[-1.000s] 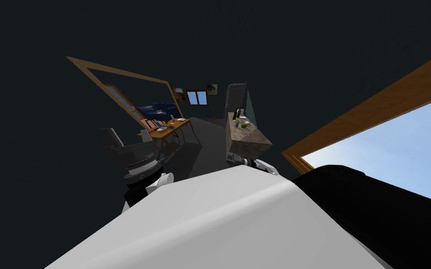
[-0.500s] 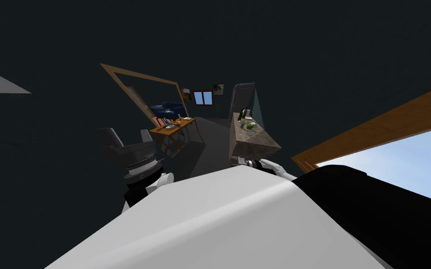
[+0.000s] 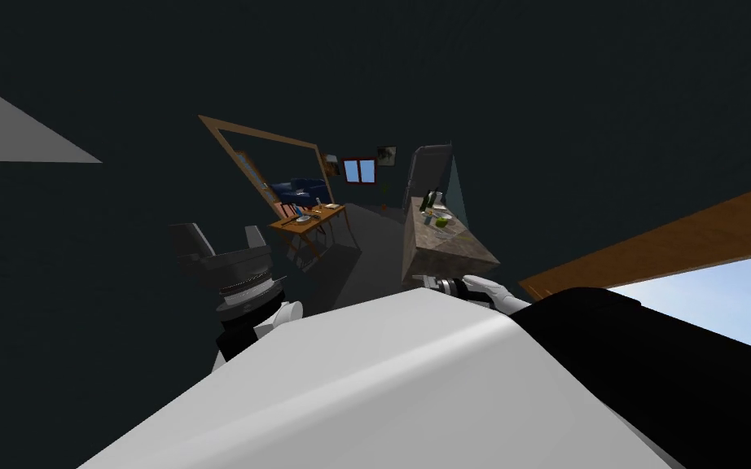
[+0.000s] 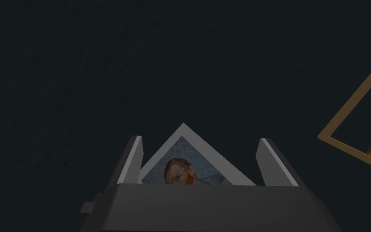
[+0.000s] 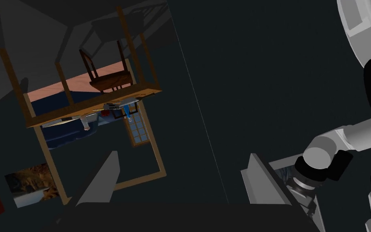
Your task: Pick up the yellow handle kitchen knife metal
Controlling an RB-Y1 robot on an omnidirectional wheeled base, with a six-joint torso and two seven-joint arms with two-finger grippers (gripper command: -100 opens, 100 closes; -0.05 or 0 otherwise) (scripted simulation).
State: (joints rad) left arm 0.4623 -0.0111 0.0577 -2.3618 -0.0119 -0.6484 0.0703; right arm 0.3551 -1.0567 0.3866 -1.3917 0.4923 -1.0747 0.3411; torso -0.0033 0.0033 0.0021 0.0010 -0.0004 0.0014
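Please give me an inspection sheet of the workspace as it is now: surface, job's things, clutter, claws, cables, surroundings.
Surface: wooden table far ahead; stone-topped counter nearer, to my right.
Job's things: knife too small to tell among the small things on the table.
Clutter: bottles and green things on the counter; chair by the table.
Claws: left claw open, holds nothing; right claw open, holds nothing.
Cables: nothing seen.
Surroundings: dark walls; wooden doorway frame; blue sofa beyond it; window to my right.

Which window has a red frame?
The small distant window straight ahead has the red frame; the big near window is framed in brown wood.
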